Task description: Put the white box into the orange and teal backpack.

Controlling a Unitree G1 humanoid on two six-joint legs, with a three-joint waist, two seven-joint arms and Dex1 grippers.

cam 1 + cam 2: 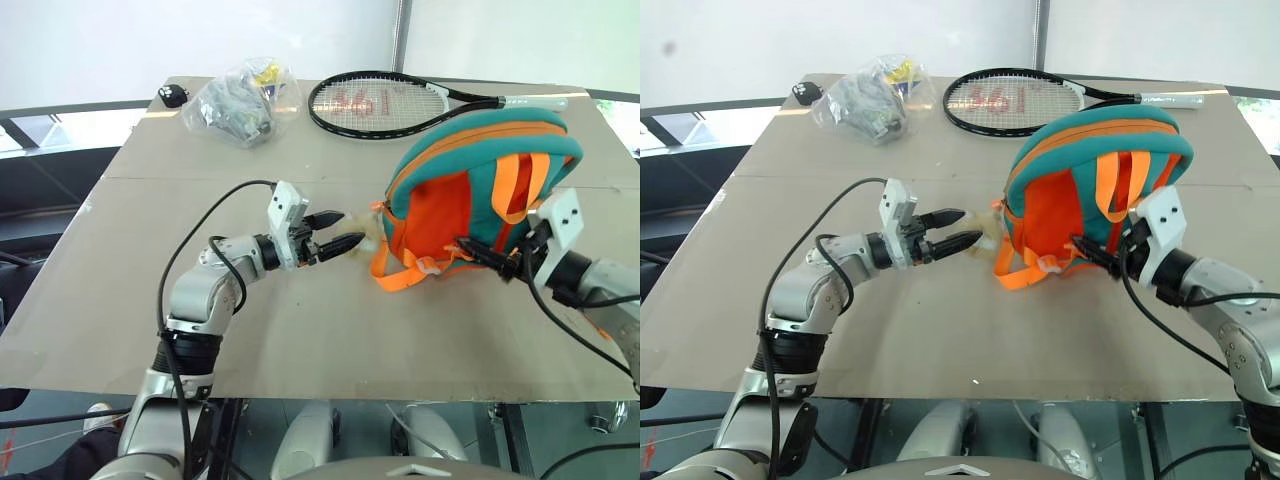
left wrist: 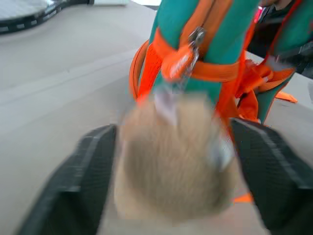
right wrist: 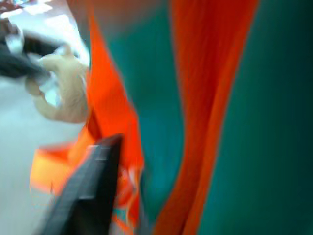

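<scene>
The orange and teal backpack [image 1: 470, 190] stands upright on the table, straps facing me. A tan plush toy [image 1: 368, 235] hangs at its lower left corner. My left gripper [image 1: 338, 230] points level at that toy, open, and in the left wrist view the plush toy [image 2: 171, 166] sits between the spread fingers [image 2: 83, 181]. My right gripper [image 1: 478, 252] is at the backpack's lower right, against the orange fabric. In the right wrist view one finger [image 3: 93, 191] stands far to one side and the backpack's cloth hides the other. The white box is out of view.
A black tennis racket [image 1: 380, 105] lies at the back of the table [image 1: 300, 330], behind the backpack. A clear plastic bag of items [image 1: 240, 100] and a small black object [image 1: 172, 95] sit at the back left. The table's edges are well away from the backpack and my grippers.
</scene>
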